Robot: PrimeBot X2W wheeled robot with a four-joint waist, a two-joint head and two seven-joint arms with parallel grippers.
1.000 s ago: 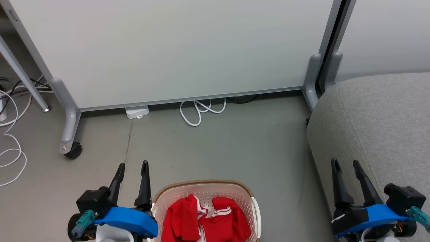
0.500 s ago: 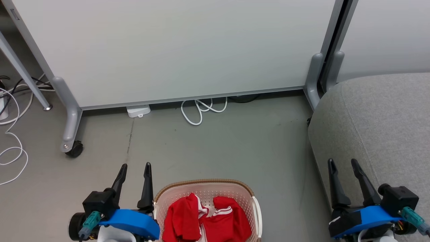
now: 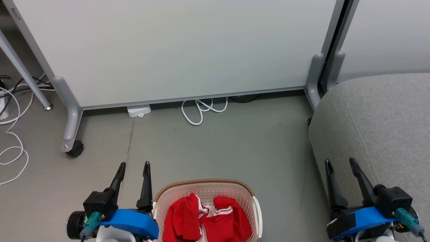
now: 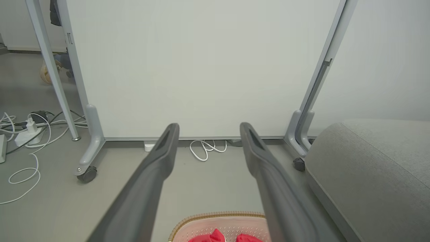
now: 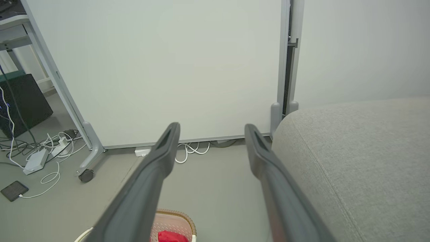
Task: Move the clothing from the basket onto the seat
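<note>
Both jaws wide and empty, our left gripper (image 3: 134,164) hangs just beside the basket (image 3: 201,184), the red clothes (image 3: 206,220) heaped in it lying to its right and lower, nearer to it than our right gripper (image 3: 339,161) by the sofa (image 3: 379,117).

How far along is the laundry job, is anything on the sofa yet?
Done: nothing yet; no garment lies on the visible part of the grey sofa. In hand: nothing; the left gripper, beside the basket, and the right gripper, by the sofa's edge, are both open and empty. Left: everything, since the red clothing lies bunched inside the basket.
</note>
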